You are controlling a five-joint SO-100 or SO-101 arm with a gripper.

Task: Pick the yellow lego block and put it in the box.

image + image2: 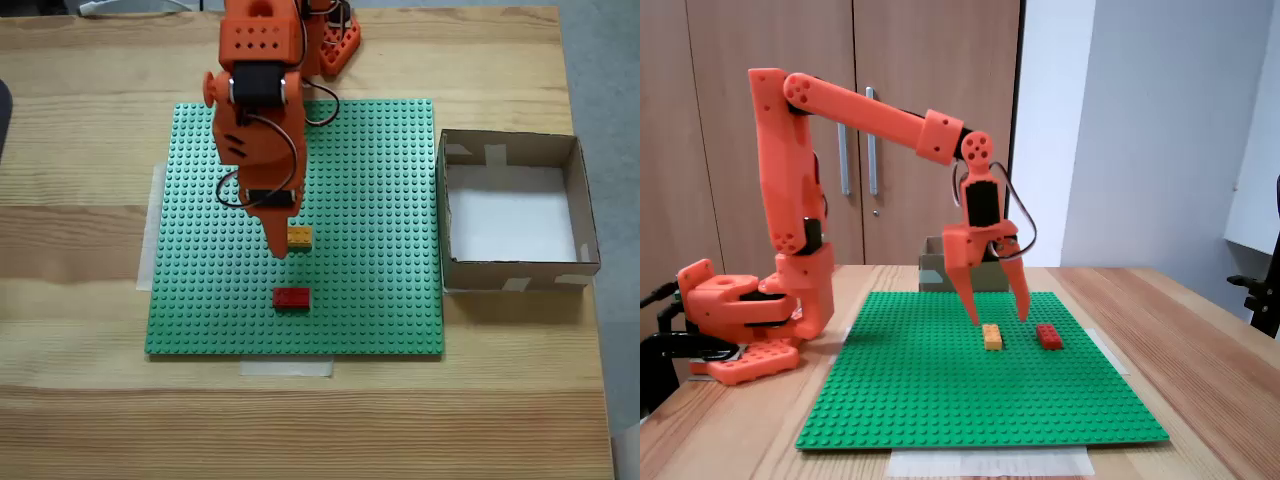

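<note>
The orange arm [790,200] rises straight up from its base [735,320] at the back edge of the green baseplate [940,390], then the forearm reaches out over the plate, sloping slightly downward. At the wrist it bends sharply so the gripper [998,320] hangs pointing down at the plate. Its two fingers are spread partway apart, tips just above the studs near the plate's middle, holding nothing. In the fixed view from above, the gripper [280,250] ends at the plate's centre.

Hidden and cropped parts

The box [940,272] is partly hidden behind the gripper [998,318] in the front view; from above, the arm's base [335,40] is cropped at top.
</note>
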